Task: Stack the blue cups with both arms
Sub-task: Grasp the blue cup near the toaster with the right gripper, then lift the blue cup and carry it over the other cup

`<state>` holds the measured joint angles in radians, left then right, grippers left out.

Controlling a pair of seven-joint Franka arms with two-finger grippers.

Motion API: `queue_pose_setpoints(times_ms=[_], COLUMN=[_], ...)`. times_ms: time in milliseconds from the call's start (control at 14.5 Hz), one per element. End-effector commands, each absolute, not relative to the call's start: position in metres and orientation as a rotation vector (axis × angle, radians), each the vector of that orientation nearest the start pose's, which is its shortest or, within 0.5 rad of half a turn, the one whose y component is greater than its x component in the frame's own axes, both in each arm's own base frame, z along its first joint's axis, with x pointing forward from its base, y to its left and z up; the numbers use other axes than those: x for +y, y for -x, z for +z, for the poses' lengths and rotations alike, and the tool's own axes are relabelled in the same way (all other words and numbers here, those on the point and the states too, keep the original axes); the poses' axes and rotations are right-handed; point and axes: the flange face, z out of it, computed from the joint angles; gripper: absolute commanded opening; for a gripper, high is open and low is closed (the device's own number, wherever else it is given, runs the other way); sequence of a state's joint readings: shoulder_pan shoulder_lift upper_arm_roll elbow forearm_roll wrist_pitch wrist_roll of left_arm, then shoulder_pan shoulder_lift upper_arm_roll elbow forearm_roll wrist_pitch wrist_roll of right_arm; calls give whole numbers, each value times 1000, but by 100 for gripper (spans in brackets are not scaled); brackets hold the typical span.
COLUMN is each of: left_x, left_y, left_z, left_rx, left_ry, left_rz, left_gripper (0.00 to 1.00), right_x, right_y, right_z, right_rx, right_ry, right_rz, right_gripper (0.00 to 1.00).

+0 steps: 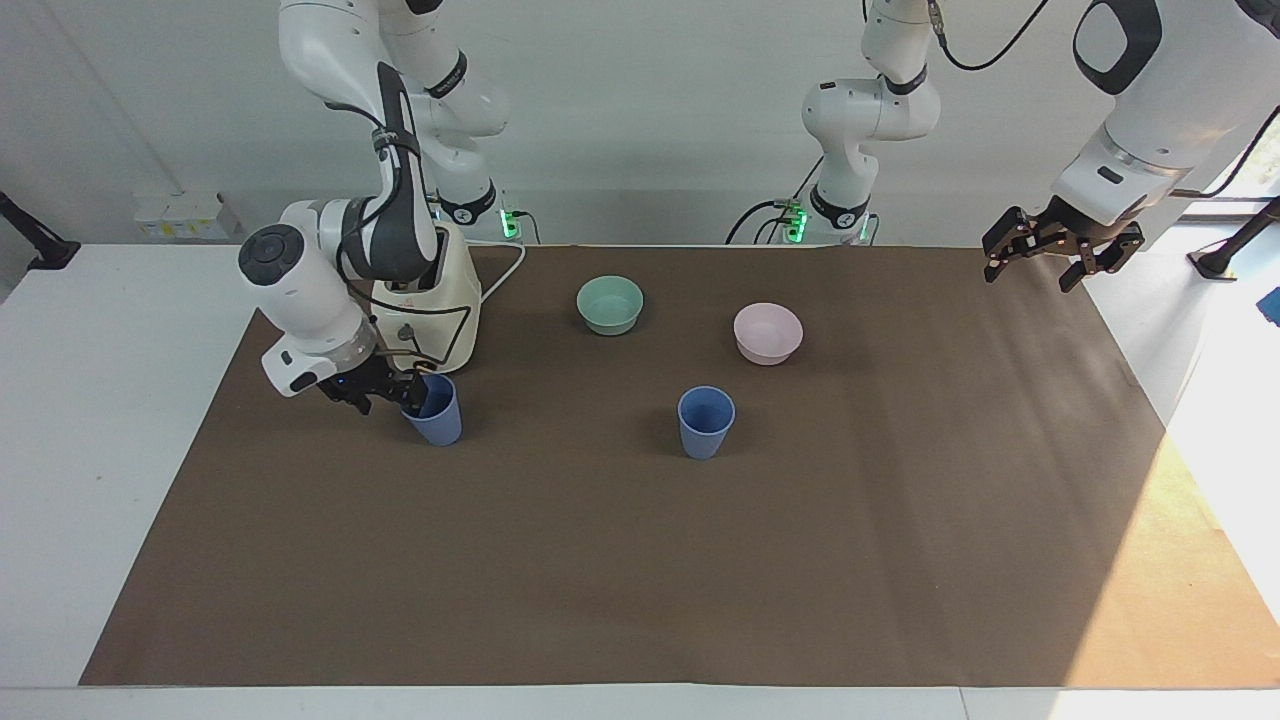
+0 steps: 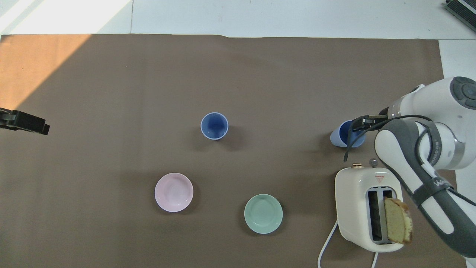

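Note:
Two blue cups stand on the brown mat. One blue cup [image 1: 438,420] [image 2: 339,138] is beside the toaster, farther from the robots than it. My right gripper [image 1: 405,390] [image 2: 357,124] is low at this cup's rim, on the side toward the right arm's end of the table, and reaches into its mouth. The other blue cup [image 1: 705,425] [image 2: 214,125] stands upright and alone near the middle of the mat. My left gripper [image 1: 1040,258] [image 2: 24,123] waits open and empty, raised over the mat's edge at the left arm's end.
A cream toaster [image 1: 435,300] [image 2: 366,208] with a bread slice [image 2: 398,219] in one slot stands near the right arm's base. A mint-green bowl [image 1: 610,303] [image 2: 263,213] and a pale pink bowl [image 1: 767,332] [image 2: 174,192] sit nearer the robots than the middle cup.

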<state>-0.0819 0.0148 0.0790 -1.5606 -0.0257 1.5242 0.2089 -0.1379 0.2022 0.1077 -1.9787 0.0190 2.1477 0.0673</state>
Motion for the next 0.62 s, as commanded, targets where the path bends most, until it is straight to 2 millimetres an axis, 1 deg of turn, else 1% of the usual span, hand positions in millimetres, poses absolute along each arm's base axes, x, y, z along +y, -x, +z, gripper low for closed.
queue_pose_setpoints(times_ms=[0, 138, 207, 276, 552], left_x=[-1, -1, -1, -2, -2], left_y=[-555, -556, -556, -556, -556], left_z=[623, 624, 624, 625, 624], left_rx=[344, 341, 341, 343, 341], left_ry=[3140, 3134, 3134, 3134, 3134], left_rz=[55, 49, 49, 47, 49], left_gripper=[100, 100, 100, 100, 100], right_x=[-19, -17, -21, -16, -16], right_y=[-591, -587, -588, -591, -594], right_z=[364, 369, 370, 372, 373], right_rx=[205, 236, 248, 241, 240], right_ry=[3111, 3108, 3102, 3102, 3100], right_rz=[37, 52, 46, 39, 31], right_gripper=[0, 0, 0, 0, 0])
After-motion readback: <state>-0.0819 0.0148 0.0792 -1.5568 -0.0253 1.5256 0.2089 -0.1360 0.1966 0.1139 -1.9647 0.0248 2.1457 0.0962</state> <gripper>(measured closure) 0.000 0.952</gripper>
